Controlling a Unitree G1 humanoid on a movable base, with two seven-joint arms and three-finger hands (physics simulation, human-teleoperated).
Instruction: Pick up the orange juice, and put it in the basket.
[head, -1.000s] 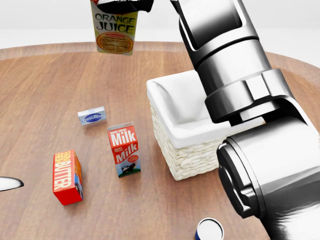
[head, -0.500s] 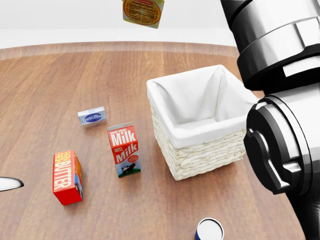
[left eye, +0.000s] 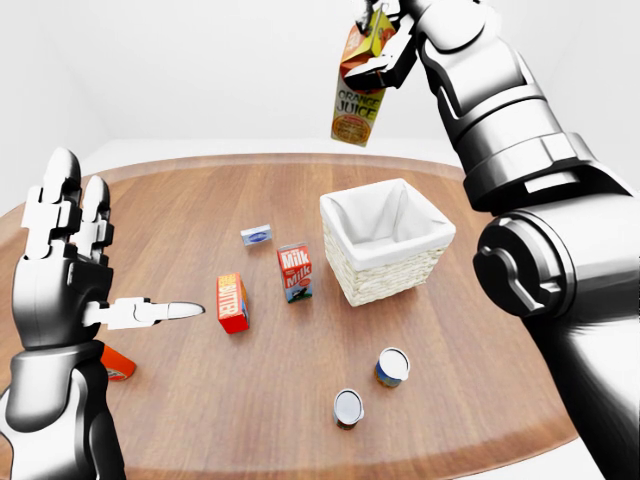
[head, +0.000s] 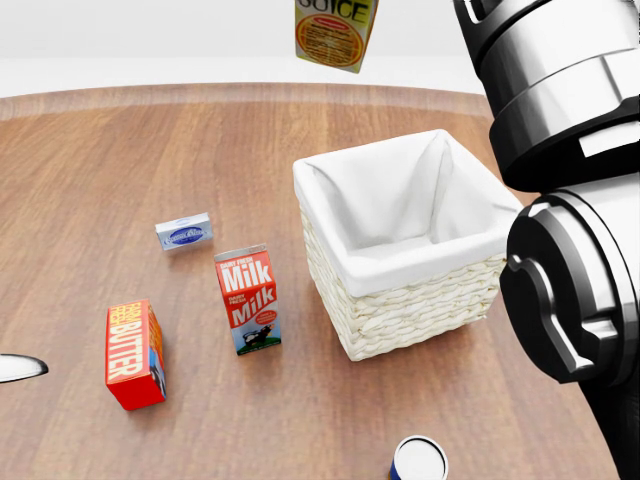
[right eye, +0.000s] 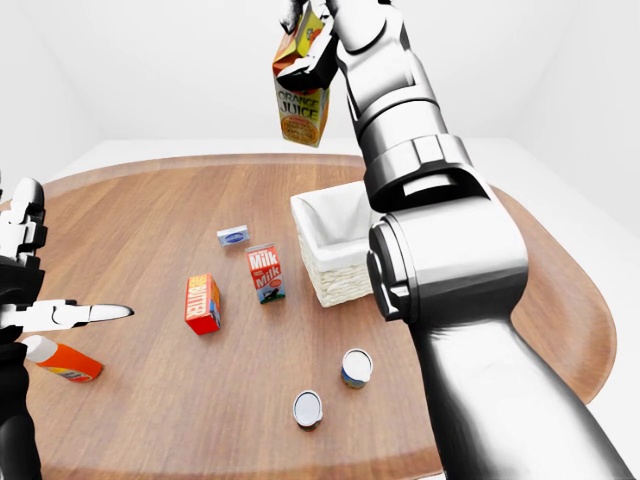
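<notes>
Overhead, right robot hand (left eye: 388, 45) clamped round orange juice (left eye: 358, 92) top — carton dangling, above basket (left eye: 386, 243)

Round wooden table (left eye: 200, 400) — on it: white basket (left eye: 388, 245), milk carton (left eye: 295, 272), butter box (left eye: 232, 302), small blue packet (left eye: 256, 236), two cans (left eye: 392, 366) (left eye: 348, 407), orange bottle (right eye: 62, 362) lying flat.

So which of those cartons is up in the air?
The orange juice carton, gripped by the right hand high above the table; the milk carton stands on the wood.
</notes>
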